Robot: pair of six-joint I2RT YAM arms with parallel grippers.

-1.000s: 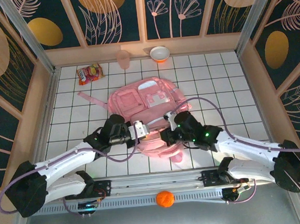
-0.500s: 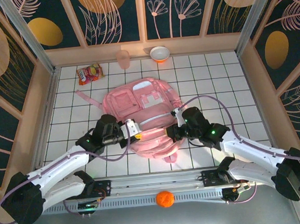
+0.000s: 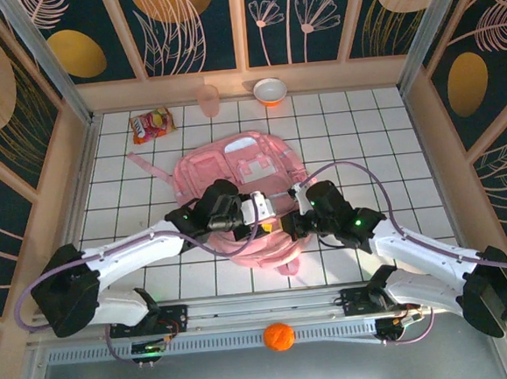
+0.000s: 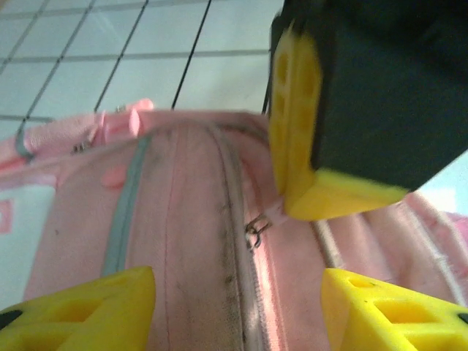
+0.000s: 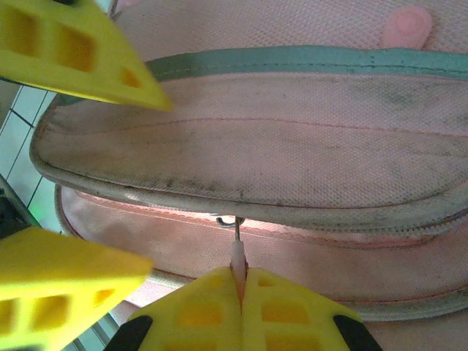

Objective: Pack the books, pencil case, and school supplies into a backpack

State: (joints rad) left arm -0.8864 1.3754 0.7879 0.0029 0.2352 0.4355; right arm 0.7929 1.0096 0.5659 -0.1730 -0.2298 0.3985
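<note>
The pink backpack (image 3: 234,165) lies mid-table on the white tiles; the right gripper (image 5: 240,281) stays pinched shut on the zipper pull (image 5: 238,256) at the bag's near edge; the left gripper (image 4: 238,289), shut a second ago at the bag's left side, now hangs over the zip seam beside it, jaws spread, holding nothing.

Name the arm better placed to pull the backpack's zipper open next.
Right. The right gripper is shut on the zipper pull of the backpack; the left gripper hangs open above the fabric, holding nothing.
</note>
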